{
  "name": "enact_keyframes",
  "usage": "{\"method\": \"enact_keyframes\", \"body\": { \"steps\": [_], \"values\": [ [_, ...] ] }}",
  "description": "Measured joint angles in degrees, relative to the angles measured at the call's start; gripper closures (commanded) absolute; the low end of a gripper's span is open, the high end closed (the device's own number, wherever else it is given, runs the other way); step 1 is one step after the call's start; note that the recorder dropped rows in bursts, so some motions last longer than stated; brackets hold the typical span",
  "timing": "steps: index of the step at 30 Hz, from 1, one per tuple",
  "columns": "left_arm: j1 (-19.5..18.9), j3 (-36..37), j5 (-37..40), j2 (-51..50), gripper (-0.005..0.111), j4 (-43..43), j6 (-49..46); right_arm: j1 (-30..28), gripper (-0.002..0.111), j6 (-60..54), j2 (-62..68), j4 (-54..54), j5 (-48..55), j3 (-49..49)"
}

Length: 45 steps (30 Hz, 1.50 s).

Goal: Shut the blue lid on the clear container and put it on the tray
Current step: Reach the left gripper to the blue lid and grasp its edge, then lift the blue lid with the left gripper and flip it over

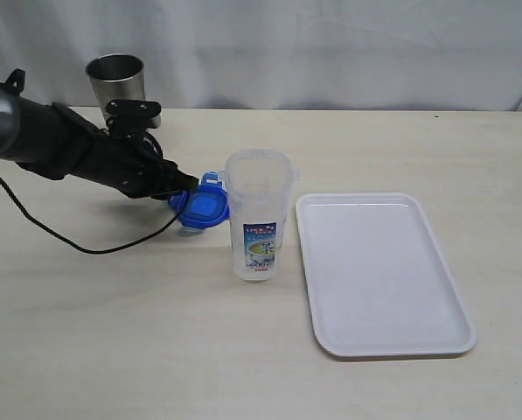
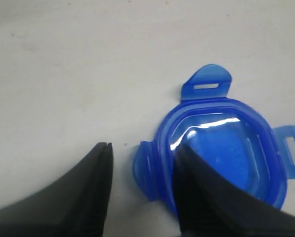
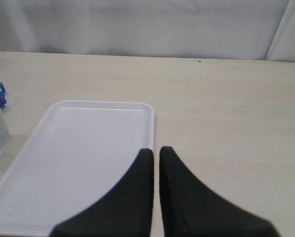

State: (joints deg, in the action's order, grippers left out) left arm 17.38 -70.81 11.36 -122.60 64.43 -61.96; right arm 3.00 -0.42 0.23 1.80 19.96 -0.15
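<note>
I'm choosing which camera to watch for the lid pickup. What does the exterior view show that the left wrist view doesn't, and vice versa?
Only the exterior view: the clear container standing uncapped, the tray beside it, and a steel tumbler behind the arm. Only the left wrist view: the left gripper up close, its fingers apart, one beside a flap of the blue lid, the other over it. Both: the blue lid, the left gripper and the table.
</note>
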Motion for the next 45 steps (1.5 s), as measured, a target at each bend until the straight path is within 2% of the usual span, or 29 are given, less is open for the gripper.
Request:
{"method": "enact_keyframes", "body": {
  "steps": [23, 29, 32, 39, 45],
  "values": [
    [0.0, -0.18, 0.15, -2.34, 0.07, 2.88, 0.38, 0.0, 0.104, 0.0, 0.0, 0.0, 0.0, 0.0],
    [0.0, -0.28, 0.49, -2.34, 0.097, 3.14, 0.38, 0.0, 0.104, 0.0, 0.0, 0.0, 0.0, 0.0],
    [0.0, -0.28, 0.62, -2.36, 0.107, 3.36, 0.38, 0.0, 0.104, 0.0, 0.0, 0.0, 0.0, 0.0],
    [0.0, -0.63, 1.52, -2.25, 0.107, 3.09, 0.38, 0.0, 0.104, 0.0, 0.0, 0.0, 0.0, 0.0],
    [0.0, -0.63, 3.84, -0.5, 0.107, -1.51, 0.38, 0.0, 0.104, 0.0, 0.0, 0.0, 0.0, 0.0]
  ]
}}
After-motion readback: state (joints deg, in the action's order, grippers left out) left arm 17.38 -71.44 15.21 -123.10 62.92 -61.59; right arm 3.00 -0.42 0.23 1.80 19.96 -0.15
